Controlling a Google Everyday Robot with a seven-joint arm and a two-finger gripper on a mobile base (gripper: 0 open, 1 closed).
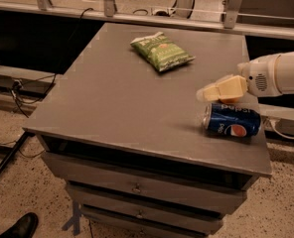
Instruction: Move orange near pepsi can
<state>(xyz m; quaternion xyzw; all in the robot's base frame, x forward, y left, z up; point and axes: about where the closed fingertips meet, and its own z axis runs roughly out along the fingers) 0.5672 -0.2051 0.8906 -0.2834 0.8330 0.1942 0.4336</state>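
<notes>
The blue pepsi can (232,121) lies on its side near the front right corner of the grey table (112,98). My gripper (220,89) reaches in from the right on a white arm (278,74), just behind and above the can. Only a thin sliver of the orange (230,101) shows under the gripper, right against the can's far side. The rest of it is hidden by the gripper.
A green chip bag (162,51) lies at the back middle of the table. The table's right edge is close to the can. Drawers sit below the tabletop. A railing runs behind. Cables and a shoe (22,226) are on the floor at left.
</notes>
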